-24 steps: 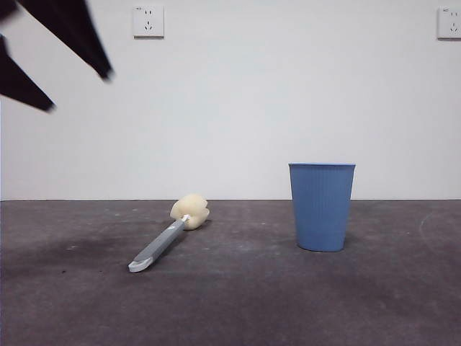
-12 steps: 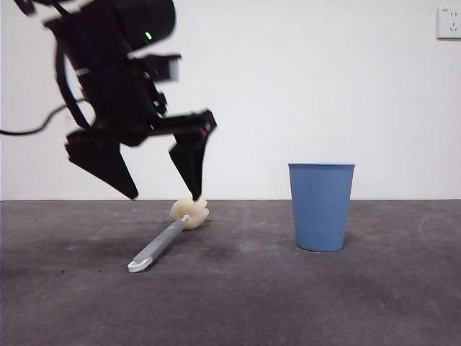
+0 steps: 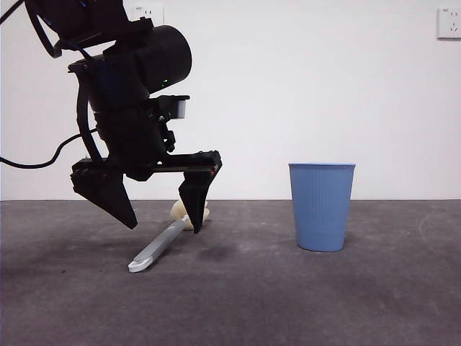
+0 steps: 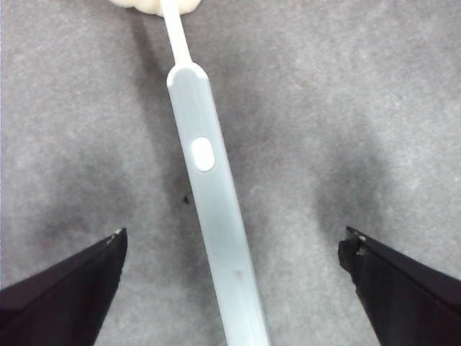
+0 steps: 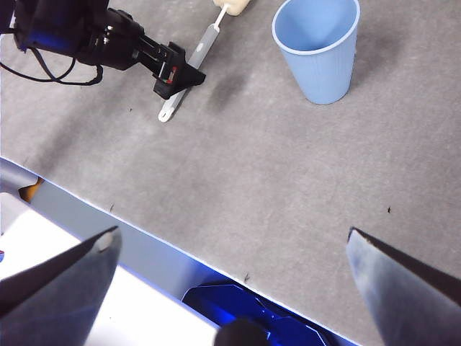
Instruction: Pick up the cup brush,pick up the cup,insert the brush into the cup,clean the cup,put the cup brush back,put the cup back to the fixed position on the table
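On the dark surface (image 3: 302, 303), toward the left in the front view, the brush (image 3: 160, 246) lies flat, with its sponge head toward the wall and the handle end toward the camera. The left tool (image 3: 160, 210) hangs just above the handle with its two jaws wide apart, one on each side; in the left wrist view the handle runs between them, a little slanted. They do not touch the brush yet.

The step in hand seems to be picking up the brush. To do it well, the tool should go straight down until the jaws reach beside the handle, then close on its middle part, not on the thin neck near the sponge. A small turn of the wrist could square the jaws to the slanted handle, so that it does not roll away.

The cup (image 3: 321, 207) stands upright, well apart on the right side. The right tool (image 5: 230, 288) waits high above the surface edge, also open.
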Robot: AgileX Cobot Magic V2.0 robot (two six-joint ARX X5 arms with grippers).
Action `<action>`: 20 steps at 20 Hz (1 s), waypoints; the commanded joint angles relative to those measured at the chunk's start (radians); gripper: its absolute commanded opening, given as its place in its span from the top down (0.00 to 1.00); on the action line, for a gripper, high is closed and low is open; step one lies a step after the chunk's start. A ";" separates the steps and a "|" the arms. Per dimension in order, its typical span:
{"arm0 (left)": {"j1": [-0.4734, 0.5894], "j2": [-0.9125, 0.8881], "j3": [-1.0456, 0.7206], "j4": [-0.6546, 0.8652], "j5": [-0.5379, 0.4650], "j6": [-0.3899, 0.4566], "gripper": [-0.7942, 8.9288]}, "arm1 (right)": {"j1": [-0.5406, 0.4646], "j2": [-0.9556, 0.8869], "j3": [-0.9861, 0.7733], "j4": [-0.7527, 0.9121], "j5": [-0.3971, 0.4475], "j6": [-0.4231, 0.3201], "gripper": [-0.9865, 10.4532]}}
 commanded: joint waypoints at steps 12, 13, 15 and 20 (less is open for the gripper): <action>-0.011 0.076 0.000 -0.068 0.038 -0.063 0.93 | 0.003 -0.001 0.003 0.006 0.003 0.013 0.42; -0.012 0.074 0.000 -0.072 0.055 -0.062 0.93 | 0.003 -0.001 0.003 0.007 0.003 0.013 0.42; -0.012 0.060 0.001 -0.092 0.054 -0.055 0.93 | 0.003 0.000 0.003 0.007 0.003 0.013 0.42; -0.002 -0.042 0.001 -0.132 0.048 -0.001 0.93 | 0.002 0.006 0.003 0.006 0.002 0.019 0.42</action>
